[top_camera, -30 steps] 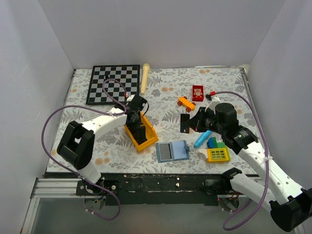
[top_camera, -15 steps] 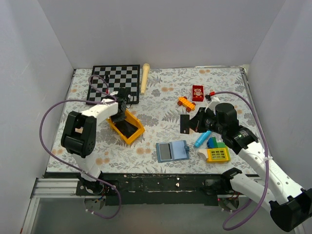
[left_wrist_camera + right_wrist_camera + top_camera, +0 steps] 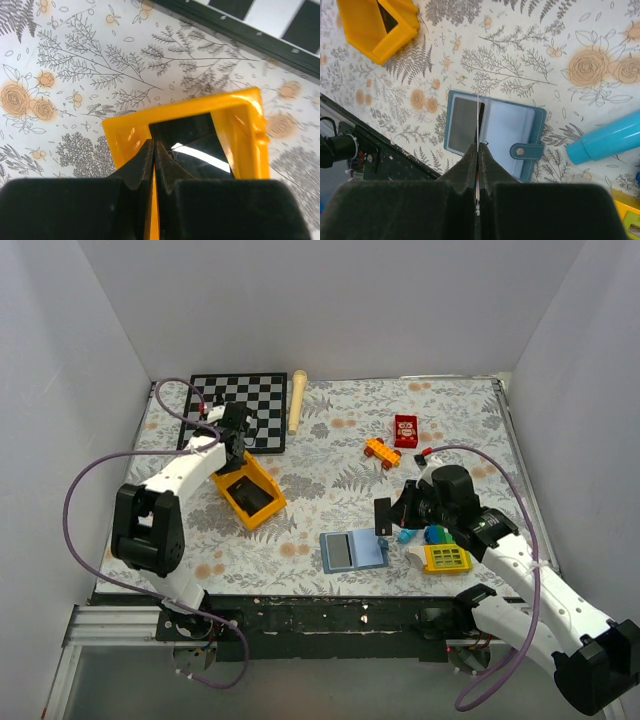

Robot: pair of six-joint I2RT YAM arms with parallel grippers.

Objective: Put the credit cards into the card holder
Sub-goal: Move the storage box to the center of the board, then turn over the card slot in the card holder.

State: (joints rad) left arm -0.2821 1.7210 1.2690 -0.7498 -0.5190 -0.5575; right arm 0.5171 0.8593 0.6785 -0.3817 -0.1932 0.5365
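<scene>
The card holder (image 3: 355, 550) lies open on the table near the front, snap tab to the right. My right gripper (image 3: 393, 512) is shut on one black credit card (image 3: 381, 515) and holds it on edge just above the holder. In the right wrist view the card (image 3: 478, 112) shows as a thin line over the holder's (image 3: 512, 127) fold, between my shut gripper (image 3: 477, 150). My left gripper (image 3: 238, 462) is shut on the wall of a yellow bin (image 3: 262, 510). The second black card (image 3: 200, 150) lies inside that bin (image 3: 240, 125), beside my gripper (image 3: 154, 150).
A chessboard (image 3: 235, 410) and a wooden stick (image 3: 297, 400) lie at the back left. A red box (image 3: 406, 430) and an orange toy car (image 3: 381, 450) sit behind the right arm. A bright blue tube (image 3: 605, 142) and a yellow toy (image 3: 447, 557) lie right of the holder.
My left gripper has dragged the yellow bin back and to the left. My right gripper has carried the black card nearer and lower, over the open card holder.
</scene>
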